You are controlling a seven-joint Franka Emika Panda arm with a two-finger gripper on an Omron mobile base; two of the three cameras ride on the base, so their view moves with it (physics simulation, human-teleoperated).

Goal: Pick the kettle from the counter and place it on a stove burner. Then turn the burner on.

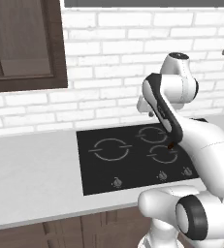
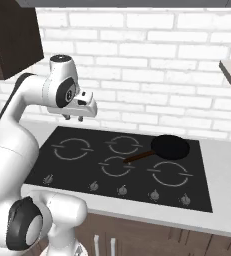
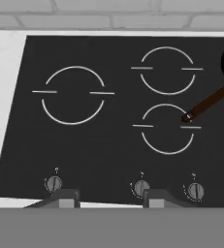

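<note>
Up above the cooktop's left part, the gripper hangs from a bent arm, pointing down, fingers apart and holding nothing. Below it lies the large left burner, bare, with open counter to its left. A black frying pan sits far right, its brown handle slanting toward the near left.

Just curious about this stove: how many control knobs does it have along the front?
5, in a row along the cooktop's front edge: far left, left of centre, centre, right of centre, far right.
</note>
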